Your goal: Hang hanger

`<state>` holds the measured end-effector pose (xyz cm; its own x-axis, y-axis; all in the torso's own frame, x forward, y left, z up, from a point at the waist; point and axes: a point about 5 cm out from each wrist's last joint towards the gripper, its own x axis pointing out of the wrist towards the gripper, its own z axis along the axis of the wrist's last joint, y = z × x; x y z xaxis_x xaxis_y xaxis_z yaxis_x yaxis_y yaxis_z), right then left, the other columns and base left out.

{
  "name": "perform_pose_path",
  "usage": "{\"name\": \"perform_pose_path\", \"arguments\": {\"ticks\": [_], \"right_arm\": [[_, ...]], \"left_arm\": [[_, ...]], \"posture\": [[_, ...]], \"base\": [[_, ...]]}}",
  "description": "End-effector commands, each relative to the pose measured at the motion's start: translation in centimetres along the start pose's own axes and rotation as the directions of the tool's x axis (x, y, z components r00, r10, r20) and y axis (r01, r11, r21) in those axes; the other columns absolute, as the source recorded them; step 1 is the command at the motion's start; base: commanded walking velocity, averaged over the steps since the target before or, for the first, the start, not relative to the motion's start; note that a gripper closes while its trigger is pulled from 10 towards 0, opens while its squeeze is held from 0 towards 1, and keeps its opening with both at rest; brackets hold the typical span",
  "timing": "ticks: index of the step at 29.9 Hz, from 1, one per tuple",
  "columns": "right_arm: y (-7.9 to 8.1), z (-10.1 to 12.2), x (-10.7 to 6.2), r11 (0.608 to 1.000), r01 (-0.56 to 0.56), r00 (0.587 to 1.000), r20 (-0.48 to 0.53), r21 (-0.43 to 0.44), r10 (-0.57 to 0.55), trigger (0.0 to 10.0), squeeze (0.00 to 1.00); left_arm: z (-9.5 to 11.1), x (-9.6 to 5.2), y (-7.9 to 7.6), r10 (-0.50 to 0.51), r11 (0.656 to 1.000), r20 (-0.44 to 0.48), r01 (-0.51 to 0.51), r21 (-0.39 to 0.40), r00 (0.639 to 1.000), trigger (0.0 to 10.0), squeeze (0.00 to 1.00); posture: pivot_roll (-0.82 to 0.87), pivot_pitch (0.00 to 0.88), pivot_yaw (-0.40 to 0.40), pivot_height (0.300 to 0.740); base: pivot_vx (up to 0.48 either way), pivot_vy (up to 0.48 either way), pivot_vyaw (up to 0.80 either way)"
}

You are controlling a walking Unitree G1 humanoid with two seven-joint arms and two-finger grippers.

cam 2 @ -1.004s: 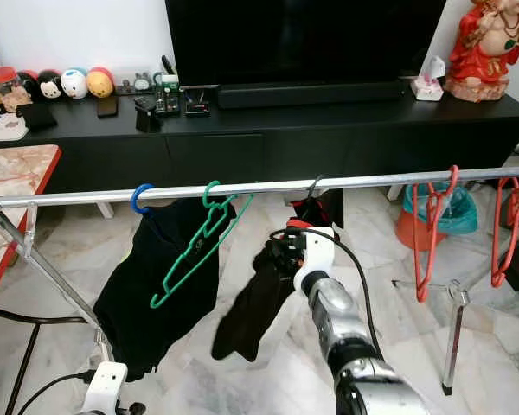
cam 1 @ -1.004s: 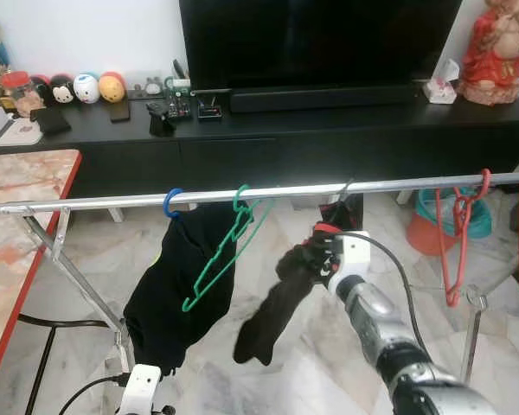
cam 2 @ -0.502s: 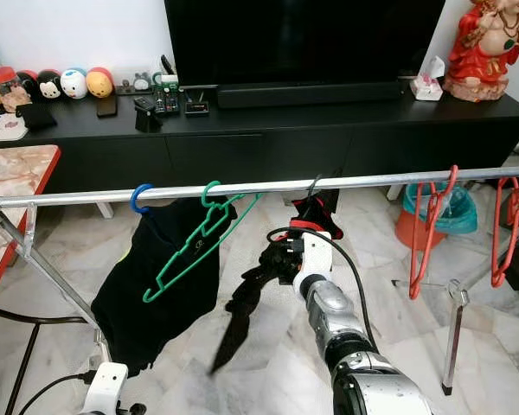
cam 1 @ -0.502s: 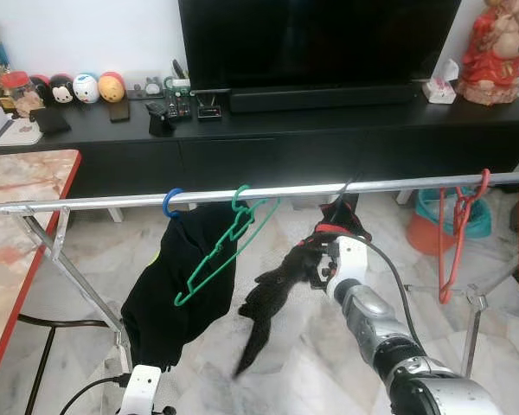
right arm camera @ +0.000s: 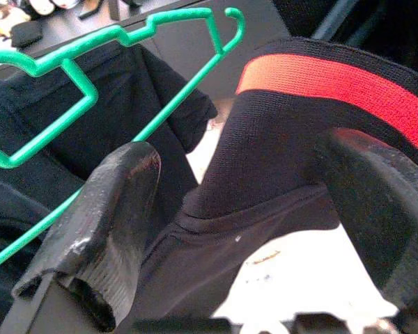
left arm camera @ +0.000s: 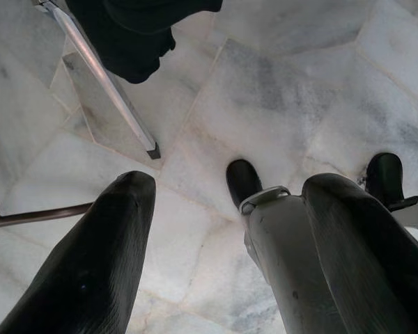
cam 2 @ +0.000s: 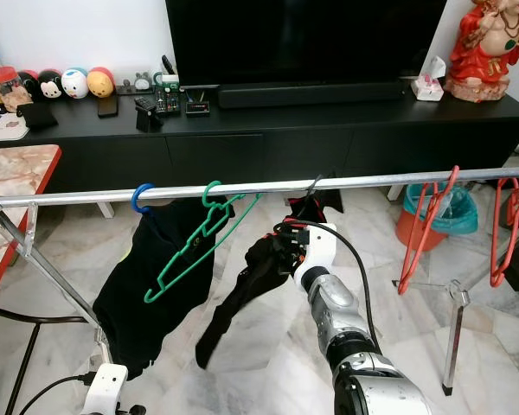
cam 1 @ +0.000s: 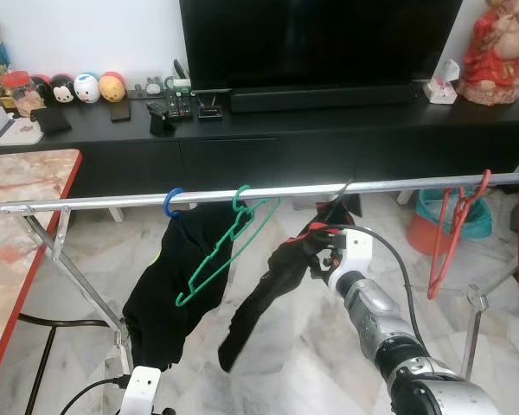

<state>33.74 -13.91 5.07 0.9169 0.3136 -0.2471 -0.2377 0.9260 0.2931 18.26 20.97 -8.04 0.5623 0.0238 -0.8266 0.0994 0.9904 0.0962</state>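
- Left eye view: my right claw (cam 1: 322,256) sits at 6 o'clock of the silver rail (cam 1: 95,202), just under it, near the middle of the frame.
- Right wrist view: the fingers (right arm camera: 115,209) stand spread with a black garment with a red band (right arm camera: 292,132) between them; I cannot tell if they press it.
- That garment's hanger hook (cam 1: 344,187) is at the rail.
- An empty green hanger (cam 1: 225,251) hangs tilted at 9 o'clock of the claw, beside a black shirt (cam 1: 177,285).
- Red hangers (cam 1: 454,229) hang at 3 o'clock.
- The left claw (left arm camera: 223,257) hangs released over the marble floor (left arm camera: 299,90).
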Motion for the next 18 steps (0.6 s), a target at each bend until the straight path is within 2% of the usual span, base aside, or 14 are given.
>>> {"name": "perform_pose_path", "arguments": {"ticks": [1,6,14,18], "right_arm": [[0.0,0.0,0.0,1.000,0.007,1.000,-0.002,-0.009,-0.007,10.0,0.00],[0.3,-0.9,0.0,1.000,-0.004,0.999,-0.052,-0.002,0.004,10.0,0.00],[2.1,-2.0,-0.1,0.982,-0.188,0.975,-0.126,-0.031,0.183,10.0,0.00],[1.3,-3.2,-0.4,0.992,-0.108,0.974,-0.207,-0.070,0.092,10.0,0.00]], "left_arm": [[-0.3,0.0,-0.1,-0.009,0.999,-0.016,0.009,0.032,1.000,10.0,0.00],[-0.3,0.0,-0.1,-0.009,0.999,-0.016,0.010,0.034,1.000,10.0,0.00],[-0.5,-0.1,0.0,-0.008,0.999,-0.019,0.008,0.033,1.000,10.0,0.00],[-0.6,-0.1,-0.2,-0.014,0.999,-0.020,0.015,0.034,1.000,10.0,0.00]], "posture": [[-0.12,0.000,-0.005,0.740],[-0.12,0.000,-0.006,0.740],[-0.11,0.000,-0.008,0.740],[-0.11,0.000,-0.008,0.740]], "base": [[0.000,0.000,0.00],[0.000,0.000,0.00],[0.000,0.000,0.00],[0.000,0.000,0.00]]}}
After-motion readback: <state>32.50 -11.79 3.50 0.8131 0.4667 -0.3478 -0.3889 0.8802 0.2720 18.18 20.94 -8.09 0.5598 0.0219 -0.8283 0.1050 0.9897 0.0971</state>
